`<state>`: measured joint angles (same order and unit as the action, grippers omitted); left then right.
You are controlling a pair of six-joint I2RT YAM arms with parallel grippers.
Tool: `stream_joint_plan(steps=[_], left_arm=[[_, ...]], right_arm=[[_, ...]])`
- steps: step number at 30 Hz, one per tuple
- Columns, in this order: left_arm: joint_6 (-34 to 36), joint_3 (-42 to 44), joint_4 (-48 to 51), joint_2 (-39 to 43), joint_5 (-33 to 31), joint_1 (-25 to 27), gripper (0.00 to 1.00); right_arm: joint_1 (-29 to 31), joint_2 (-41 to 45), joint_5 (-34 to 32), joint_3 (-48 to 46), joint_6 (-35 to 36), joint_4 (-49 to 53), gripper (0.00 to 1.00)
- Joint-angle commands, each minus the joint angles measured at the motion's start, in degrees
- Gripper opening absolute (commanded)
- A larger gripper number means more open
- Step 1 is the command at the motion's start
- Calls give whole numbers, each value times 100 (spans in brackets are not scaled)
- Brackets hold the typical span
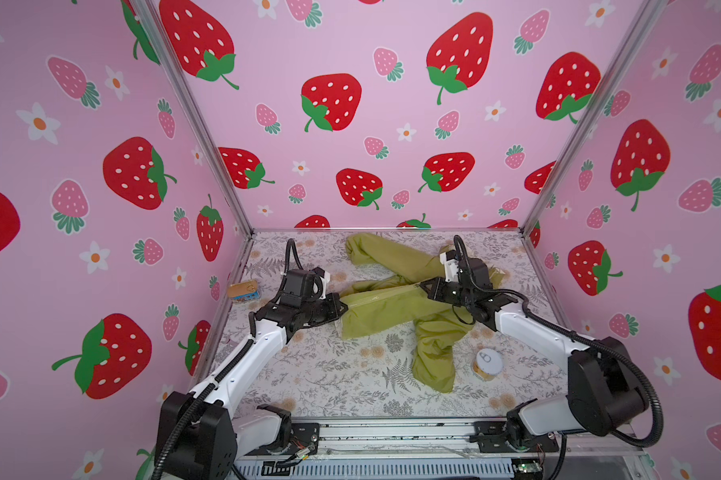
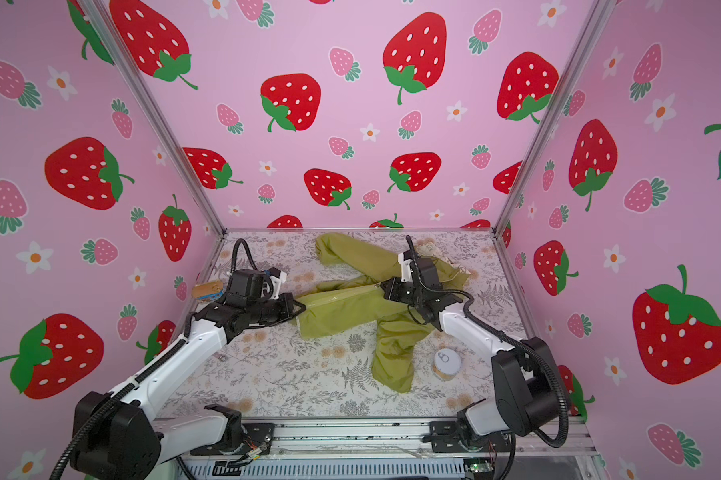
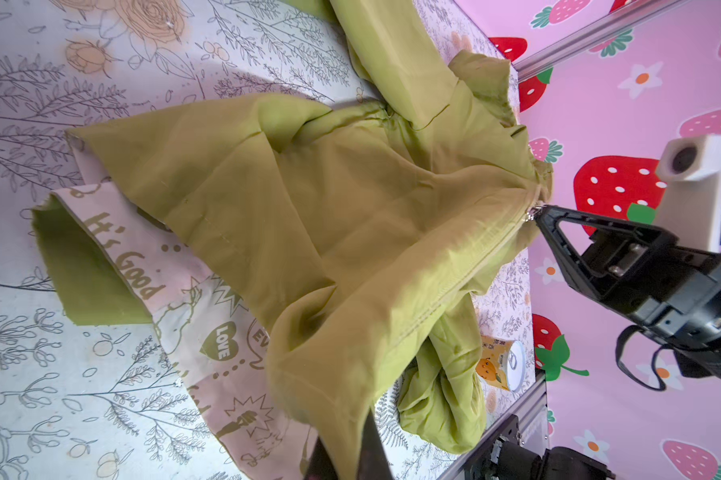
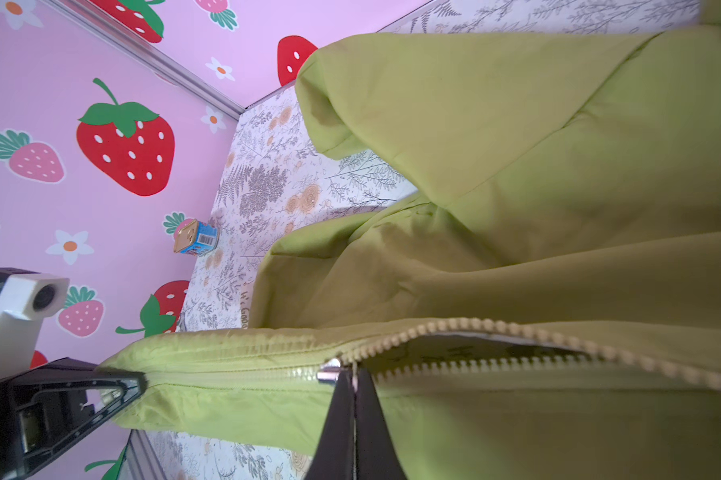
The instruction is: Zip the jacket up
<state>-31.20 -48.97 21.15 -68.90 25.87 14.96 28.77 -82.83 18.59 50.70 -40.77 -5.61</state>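
Jacket, olive green, lies across the far half of the flowered table. Its hem points left and its collar end right, with one sleeve reaching toward the back edge and the other trailing toward the front. The left gripper is at the hem end, its fingers closed together on the bottom edge of the cloth, which bunches up between them. The right gripper sits farther along the front, apart from the left one, and the zipper runs straight between the two. Its fingers are pressed together on the tab of the zipper slider. From the hem to that point the teeth are meshed, and past it the two rows gape open over the pale lining. A round can stands just beside the near sleeve, and a small tin sits by the left wall.
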Motion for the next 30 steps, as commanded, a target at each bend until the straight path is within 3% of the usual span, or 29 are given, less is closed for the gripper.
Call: stream_joint_plan(steps=[1,30], left_arm=[[73,-92,214,140,-314,-87,0],[0,168,266,340,-585,-327,0]], right_arm=[[-197,-26,-335,186,225,251,0],[-1226,-143,-1010,457,806,942,0]])
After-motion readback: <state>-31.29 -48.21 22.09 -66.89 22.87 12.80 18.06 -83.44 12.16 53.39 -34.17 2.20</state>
